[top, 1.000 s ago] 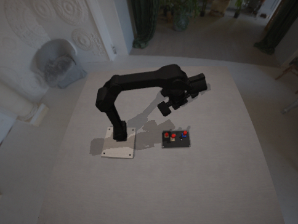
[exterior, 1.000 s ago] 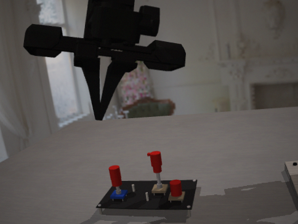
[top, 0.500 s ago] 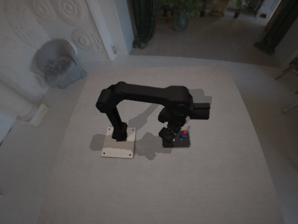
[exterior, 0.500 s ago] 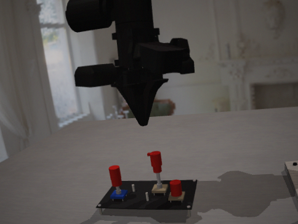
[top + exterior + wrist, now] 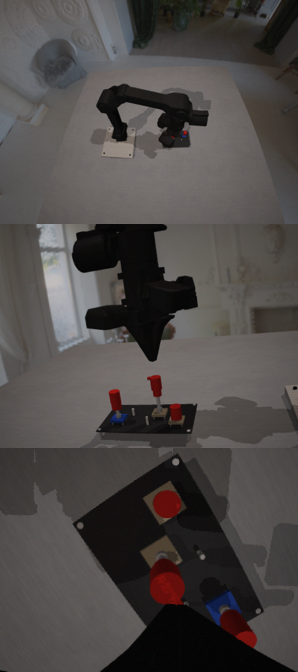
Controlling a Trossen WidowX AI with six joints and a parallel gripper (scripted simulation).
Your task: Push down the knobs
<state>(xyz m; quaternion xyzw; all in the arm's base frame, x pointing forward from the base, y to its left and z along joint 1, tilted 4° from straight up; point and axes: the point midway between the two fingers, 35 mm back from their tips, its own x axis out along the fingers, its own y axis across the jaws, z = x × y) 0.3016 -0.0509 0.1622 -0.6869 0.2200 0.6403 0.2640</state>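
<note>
The dark circuit board (image 5: 138,428) (image 5: 112,540) (image 5: 185,143) stands on short legs. In the exterior view, a red knob with a side pointer (image 5: 156,385) (image 5: 167,587) sits high on the shaft of a tan potentiometer (image 5: 159,413) (image 5: 150,552), with bare shaft below it. A plain red knob (image 5: 115,400) (image 5: 237,627) sits raised above the blue potentiometer (image 5: 119,418) (image 5: 231,599) (image 5: 184,136). A third red knob (image 5: 175,412) (image 5: 167,504) sits low against its tan potentiometer (image 5: 177,421). My gripper (image 5: 152,360) (image 5: 174,615) is shut and empty, above the pointer knob without touching it in the exterior view.
Two small pale posts (image 5: 133,412) (image 5: 147,420) stand up from the board between the potentiometers. The arm's pale base plate (image 5: 118,149) lies left of the board in the top view, and the arm reaches over from it. The arm's shadow falls around the board.
</note>
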